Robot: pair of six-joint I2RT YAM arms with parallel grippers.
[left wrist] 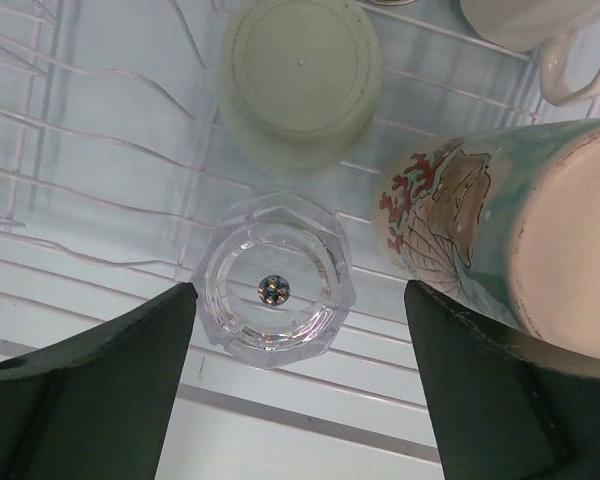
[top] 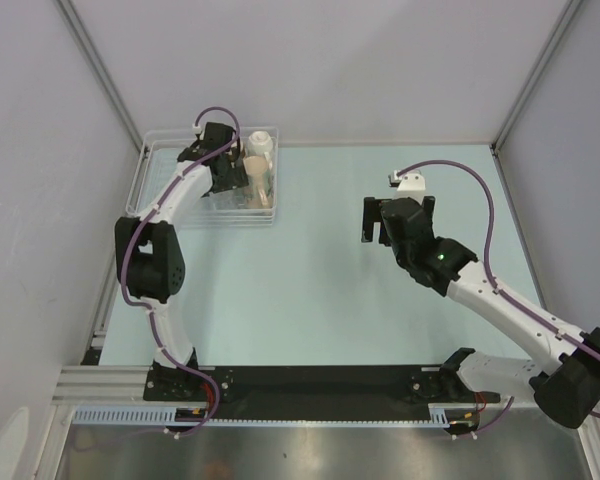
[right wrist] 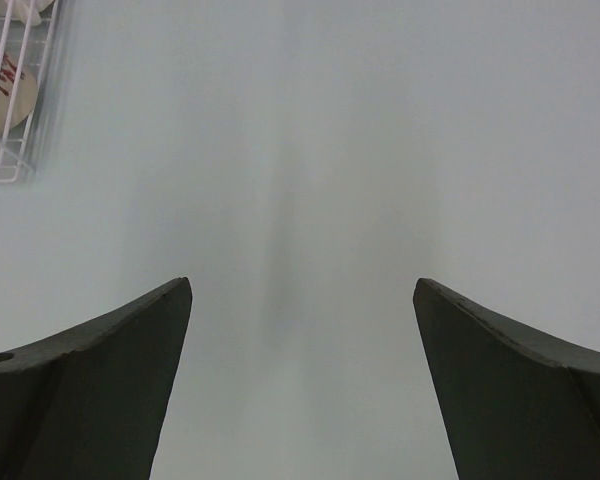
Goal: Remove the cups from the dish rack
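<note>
The left claw [left wrist: 298, 296] hung open and wide above the dish rack of thin clear and white bars [top: 161, 136], which sat at the far left corner of the pale table [right wrist: 300, 150]. Its fingers straddled the clear faceted glass cup [left wrist: 273, 290] without gripping it. Whether the glass stood mouth up or mouth down could not be told from above.

The main hazard looked to be the tall beige cup with a red and teal printed drawing [left wrist: 500, 240], which lay just beside the glass and close to the claw's right finger [left wrist: 480, 390]. A straight descent could have struck or trapped that cup, tipping it against the white handled cup [left wrist: 540, 30] behind. The upturned pale green cup [left wrist: 300, 75] sat just beyond the glass and might have been nudged by an overshoot. Smooth glass facets could also have slipped under a light squeeze, and the rack's curved bars might have snagged a low finger.

The right claw [right wrist: 300, 300] hovered wide and empty over bare table.
</note>
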